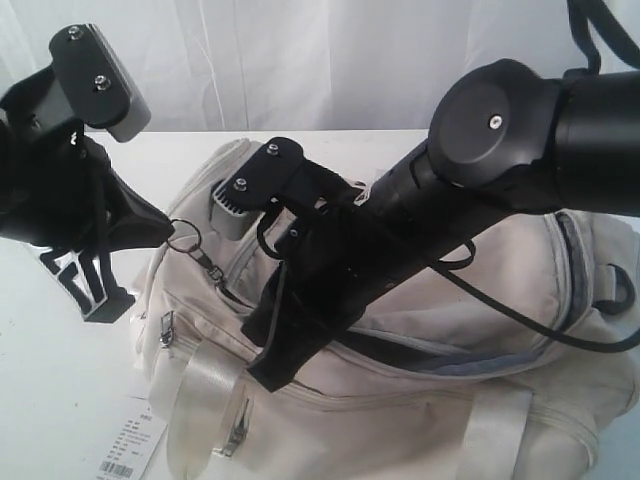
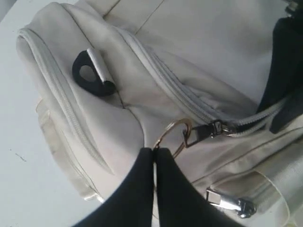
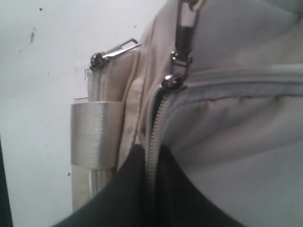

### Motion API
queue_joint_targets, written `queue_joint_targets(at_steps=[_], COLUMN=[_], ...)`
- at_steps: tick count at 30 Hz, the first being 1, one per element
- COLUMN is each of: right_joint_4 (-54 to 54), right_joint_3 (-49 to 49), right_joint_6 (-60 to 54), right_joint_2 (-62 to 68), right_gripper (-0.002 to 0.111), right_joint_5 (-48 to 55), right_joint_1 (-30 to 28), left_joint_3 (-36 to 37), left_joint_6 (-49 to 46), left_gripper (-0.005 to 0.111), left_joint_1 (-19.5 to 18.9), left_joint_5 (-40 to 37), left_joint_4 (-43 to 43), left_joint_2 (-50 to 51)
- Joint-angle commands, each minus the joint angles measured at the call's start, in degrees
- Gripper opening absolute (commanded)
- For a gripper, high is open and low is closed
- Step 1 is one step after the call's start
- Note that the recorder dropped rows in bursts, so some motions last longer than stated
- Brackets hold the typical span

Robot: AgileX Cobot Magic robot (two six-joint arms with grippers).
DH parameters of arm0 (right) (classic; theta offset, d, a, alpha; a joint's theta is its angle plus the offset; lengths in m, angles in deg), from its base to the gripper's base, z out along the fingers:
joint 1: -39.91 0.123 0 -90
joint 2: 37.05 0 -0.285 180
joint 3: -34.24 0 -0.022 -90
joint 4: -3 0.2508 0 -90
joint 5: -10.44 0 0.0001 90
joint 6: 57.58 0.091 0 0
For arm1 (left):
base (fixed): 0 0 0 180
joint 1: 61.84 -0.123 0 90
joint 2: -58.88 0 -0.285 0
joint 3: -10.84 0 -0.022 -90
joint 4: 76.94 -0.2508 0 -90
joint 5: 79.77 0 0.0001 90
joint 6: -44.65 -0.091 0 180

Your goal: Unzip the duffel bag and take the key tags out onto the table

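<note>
Left pincer point(image 2: 155, 152): fingers pressed together with no gap showing, the tips nipping the rim of a metal ring point(image 2: 164, 132)
Metal ring: right at the left pincer's tips, clipped to a grey zip pull point(image 2: 208, 131) that runs on away from the pincer to the zip teeth
Right pincer point(image 3: 150, 153): closed on a strip of zip teeth at the bag's opening, with the strip passing between its two dark fingers
Zip slider point(image 3: 171, 81): just beyond the right pincer's tips, on the same strip; the two rows of teeth part on the pincer's side of it
Duffel bag point(image 1: 470, 300): beneath both pincers and lying on the worktop; the left pincer point(image 1: 160, 228) sits at one end, and the right pincer point(image 1: 272, 372) presses into the fabric near it
Black loop point(image 2: 90, 75): on the bag's end panel, further out from the left pincer than the ring
Pocket zip pull point(image 3: 116, 51): to one side of the right pincer, apart from it, at the bag's edge
Webbing strap point(image 3: 92, 135): pale band just beside the right pincer, wrapped over the pocket edge
Paper label point(image 1: 130, 445): flat on the worktop beside the strap, well clear of both pincers
Worktop point(image 2: 23, 165): plain white surface beyond the bag on the left pincer's side
</note>
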Motion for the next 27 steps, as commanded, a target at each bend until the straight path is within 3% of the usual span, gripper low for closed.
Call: queue_joint_targets(at_steps=[1, 11, 18, 27], right_joint_4=[-5.24, -4.83, -2.38, -1.83], right_joint_3=[-1.15, -1.15, -1.15, -1.15], right_joint_6=[2.00, 2.00, 2.00, 4.05], right_joint_2=[-0.02, -0.02, -0.02, -0.02], right_gripper=[0.000, 0.000, 0.000, 0.000], right_joint_5=[12.43, 12.91, 12.17, 12.64], right_joint_1=[0.39, 0.39, 0.39, 0.39], left_joint_3=[-0.45, -0.45, -0.77, -10.69], left_joint_6=[0.17, 0.55, 1.68, 1.30], left_gripper=[0.000, 0.000, 0.000, 0.000], left_joint_1=[-0.19, -0.19, -0.19, -1.81], left_joint_5=[2.98, 9.88, 25.01, 26.47], left_joint_4=[-1.83, 2.83, 2.83, 2.23], left_joint_2=[-0.43, 2.83, 11.22, 20.32])
